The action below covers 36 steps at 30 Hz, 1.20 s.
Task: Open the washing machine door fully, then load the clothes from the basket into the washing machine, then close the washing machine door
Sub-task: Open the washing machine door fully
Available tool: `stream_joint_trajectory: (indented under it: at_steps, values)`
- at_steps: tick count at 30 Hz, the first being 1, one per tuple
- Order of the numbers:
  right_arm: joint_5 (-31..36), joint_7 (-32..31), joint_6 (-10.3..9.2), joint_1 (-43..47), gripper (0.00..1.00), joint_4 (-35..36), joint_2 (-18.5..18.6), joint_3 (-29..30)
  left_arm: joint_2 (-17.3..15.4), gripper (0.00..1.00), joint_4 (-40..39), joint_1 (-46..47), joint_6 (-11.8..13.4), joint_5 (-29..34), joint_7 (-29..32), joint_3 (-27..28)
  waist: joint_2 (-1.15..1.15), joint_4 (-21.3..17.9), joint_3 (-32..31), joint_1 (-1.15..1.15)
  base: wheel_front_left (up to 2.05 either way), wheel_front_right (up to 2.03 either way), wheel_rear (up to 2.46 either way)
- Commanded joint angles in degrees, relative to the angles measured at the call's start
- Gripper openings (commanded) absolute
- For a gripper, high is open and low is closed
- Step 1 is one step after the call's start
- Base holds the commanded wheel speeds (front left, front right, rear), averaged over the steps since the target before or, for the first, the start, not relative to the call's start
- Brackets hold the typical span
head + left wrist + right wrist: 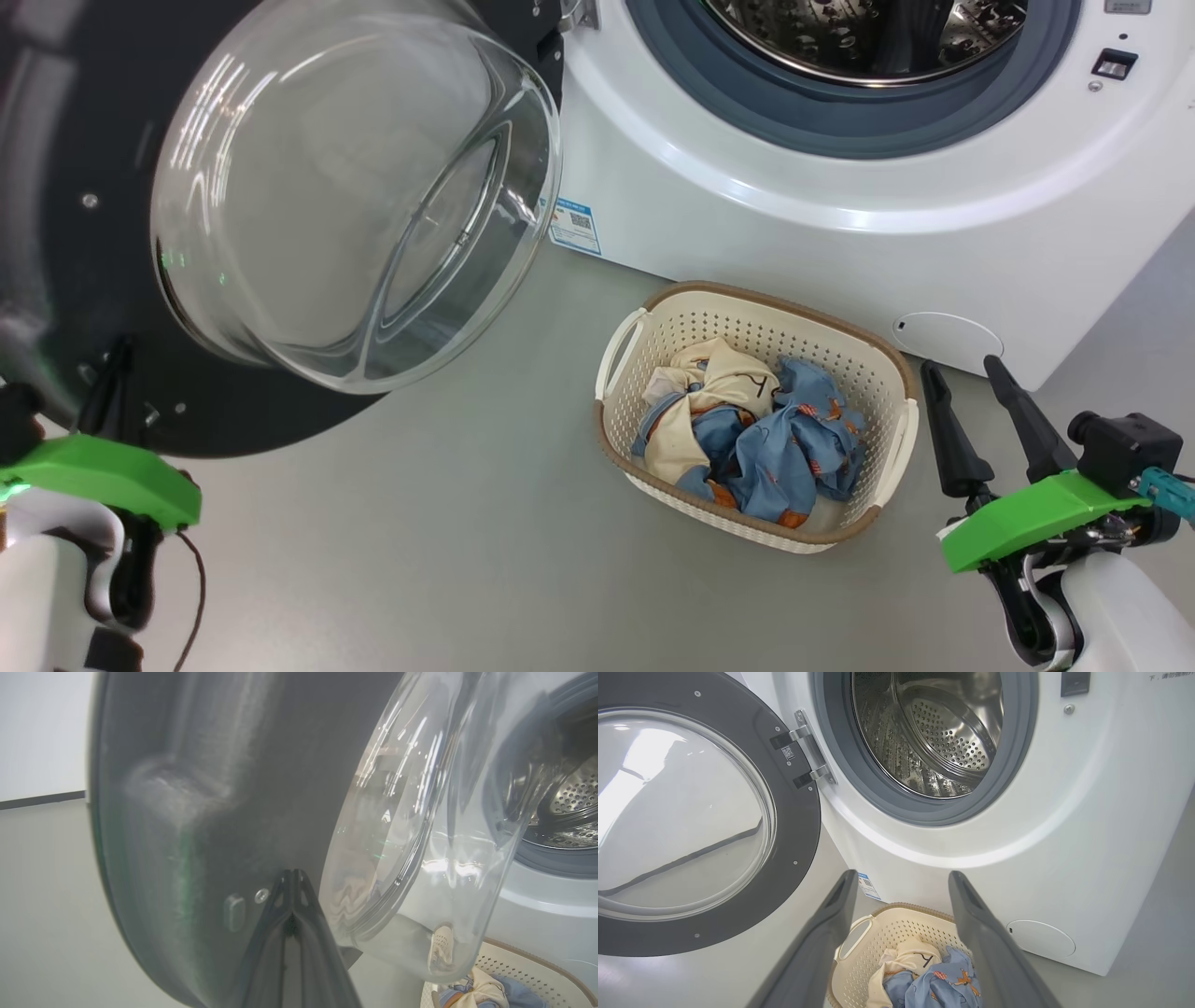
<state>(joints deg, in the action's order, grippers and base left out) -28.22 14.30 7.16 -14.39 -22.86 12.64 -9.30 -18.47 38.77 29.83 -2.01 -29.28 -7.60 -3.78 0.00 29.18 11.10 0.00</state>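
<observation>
The washing machine door [56, 187] stands swung open at the left, its glass bowl [355, 196] bulging toward me. My left gripper [105, 378] is shut, and its joined fingertips [292, 873] touch the door's black inner face [187, 812] beside the glass. The white washing machine [840, 215] shows its steel drum [934, 732] and grey-blue seal. The cream basket [747, 297] sits on the floor before it, holding the blue and cream clothes [747, 429]. My right gripper [962, 366] hangs open just right of the basket, nothing between its fingers, which frame the basket [896, 931] and clothes [924, 975].
Grey floor [467, 523] spreads between the door and the basket. A round white cap [945, 334] and a small blue label [573, 226] sit low on the machine front. The door's hinge [808, 751] joins it to the machine. A pale wall with dark skirting [42, 799] lies behind the door.
</observation>
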Motion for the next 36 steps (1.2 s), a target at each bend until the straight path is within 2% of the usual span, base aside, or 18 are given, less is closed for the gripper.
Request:
stream_joint_trajectory:
  at_steps: [1, 19, 36]
  values:
    - [0.4, 0.7, 0.33, -1.7, 1.00, 1.3, 0.5, -0.9, -4.2, 0.00, 0.2, 3.1, 0.2, -0.4, -0.8, 2.6, 0.00, 0.2, 0.1, 0.00, 0.00, 0.00, 0.00]
    - [0.2, 0.7, 0.33, -2.3, 1.00, 1.1, -0.5, -1.0, -7.1, 0.00, 17.0, 13.5, -1.1, -0.1, -3.4, 1.9, 0.00, -0.3, 0.0, 0.00, 0.00, 0.00, 0.00]
    - [-0.1, 0.7, 0.33, -1.4, 1.00, 1.1, -1.1, -0.8, -7.4, 0.00, 23.1, 14.7, -3.2, -0.1, -6.2, 0.3, 0.00, -1.3, -1.3, 0.00, 0.00, 0.00, 0.00]
